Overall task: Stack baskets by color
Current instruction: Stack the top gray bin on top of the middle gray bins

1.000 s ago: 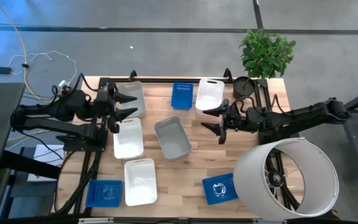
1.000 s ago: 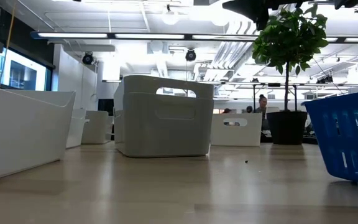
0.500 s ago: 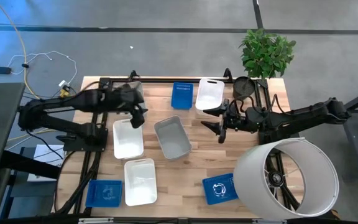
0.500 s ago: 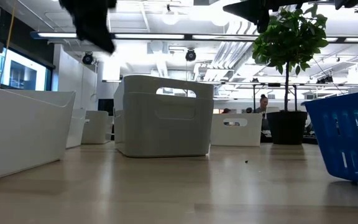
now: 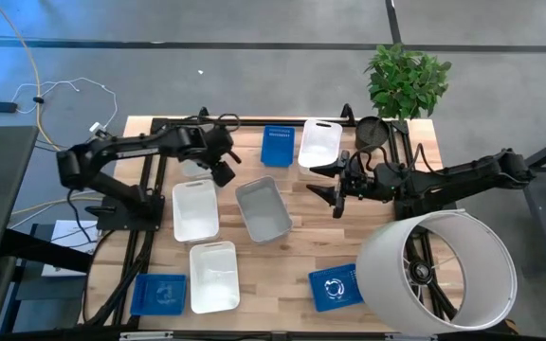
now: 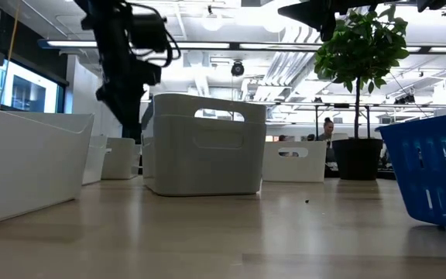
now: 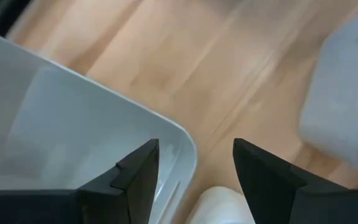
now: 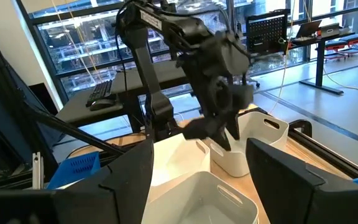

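While the right gripper [image 5: 335, 190] waits open at the table's 3 o'clock side, the left gripper [image 5: 224, 167] hangs open and empty just off the grey basket's [image 5: 263, 208] 10 o'clock corner. That basket lies at table centre, long axis running roughly 11 to 5 o'clock, and the left arm is nearer. Directly beneath the left gripper, the wrist view shows a white basket's rim [image 7: 166, 134].

Count from above:
- three white baskets: two at 8 o'clock [image 5: 195, 209] and 7 o'clock [image 5: 213, 276], one at 1 o'clock [image 5: 319, 142];
- two grey: one at the centre, one mostly hidden under the left arm;
- three blue: at 12 [image 5: 277, 145], 7 [image 5: 157, 294] and 5 o'clock [image 5: 335, 287].
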Robot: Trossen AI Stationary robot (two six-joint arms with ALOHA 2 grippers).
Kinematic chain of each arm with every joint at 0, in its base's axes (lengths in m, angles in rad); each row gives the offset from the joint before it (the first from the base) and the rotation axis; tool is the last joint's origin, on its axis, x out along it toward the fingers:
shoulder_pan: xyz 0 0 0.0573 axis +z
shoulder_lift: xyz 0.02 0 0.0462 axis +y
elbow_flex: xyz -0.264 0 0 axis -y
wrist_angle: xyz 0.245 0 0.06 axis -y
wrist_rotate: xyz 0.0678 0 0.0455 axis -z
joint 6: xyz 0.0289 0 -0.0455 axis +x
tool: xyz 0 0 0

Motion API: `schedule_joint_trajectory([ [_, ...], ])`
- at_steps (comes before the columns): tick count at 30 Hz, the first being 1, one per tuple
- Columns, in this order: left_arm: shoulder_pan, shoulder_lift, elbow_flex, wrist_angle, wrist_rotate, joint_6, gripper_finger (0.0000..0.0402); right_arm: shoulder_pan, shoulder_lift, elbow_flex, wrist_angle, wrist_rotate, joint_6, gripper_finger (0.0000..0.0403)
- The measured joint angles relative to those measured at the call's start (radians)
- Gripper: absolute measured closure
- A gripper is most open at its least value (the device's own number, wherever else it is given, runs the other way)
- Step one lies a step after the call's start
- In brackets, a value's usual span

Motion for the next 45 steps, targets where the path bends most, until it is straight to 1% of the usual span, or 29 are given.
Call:
schedule_joint_trajectory([
  [6, 0.002, 0.077, 0.000, -0.021, -0.001, -0.002, 0.0209, 0.000, 0.000, 0.000, 0.000, 0.000, 0.000, 0.0160],
  [14, 0.010, 0.128, 0.000, -0.038, -0.011, 0.000, 0.0209, 0.000, 0.000, 0.000, 0.000, 0.000, 0.000, 0.0160],
  [17, 0.022, 0.155, 0.000, -0.039, -0.006, 0.010, 0.0214, 0.000, 0.000, 0.000, 0.000, 0.000, 0.000, 0.0160],
  [21, 0.032, 0.190, 0.000, -0.057, -0.002, 0.026, 0.0246, 0.000, 0.000, 0.000, 0.000, 0.000, 0.000, 0.0160],
  [23, 0.033, 0.195, -0.001, -0.060, -0.002, 0.028, 0.0274, 0.000, 0.000, 0.000, 0.000, 0.001, 0.000, 0.0160],
  [25, 0.033, 0.194, -0.001, -0.051, -0.003, 0.037, 0.0310, 0.000, 0.000, 0.000, 0.000, 0.001, 0.000, 0.0160],
  [28, 0.033, 0.179, -0.001, -0.051, -0.003, 0.062, 0.0376, 0.000, 0.000, 0.000, 0.000, 0.001, -0.001, 0.0160],
  [30, 0.033, 0.164, -0.001, -0.050, -0.003, 0.069, 0.0393, 0.000, 0.000, 0.000, 0.000, 0.001, -0.002, 0.0160],
  [33, 0.033, 0.126, 0.001, -0.057, -0.012, 0.091, 0.0388, 0.000, 0.000, 0.000, 0.000, 0.001, -0.002, 0.0160],
  [38, 0.033, 0.053, 0.038, -0.068, -0.016, 0.119, 0.0399, 0.000, 0.000, 0.000, 0.000, 0.001, -0.002, 0.0160],
  [41, 0.032, 0.009, 0.085, -0.088, -0.049, 0.144, 0.0401, 0.000, 0.000, 0.000, 0.000, 0.001, -0.002, 0.0160],
  [45, 0.029, -0.032, 0.191, -0.162, -0.061, 0.171, 0.0401, 0.000, 0.000, 0.000, 0.000, 0.001, -0.006, 0.0160],
])
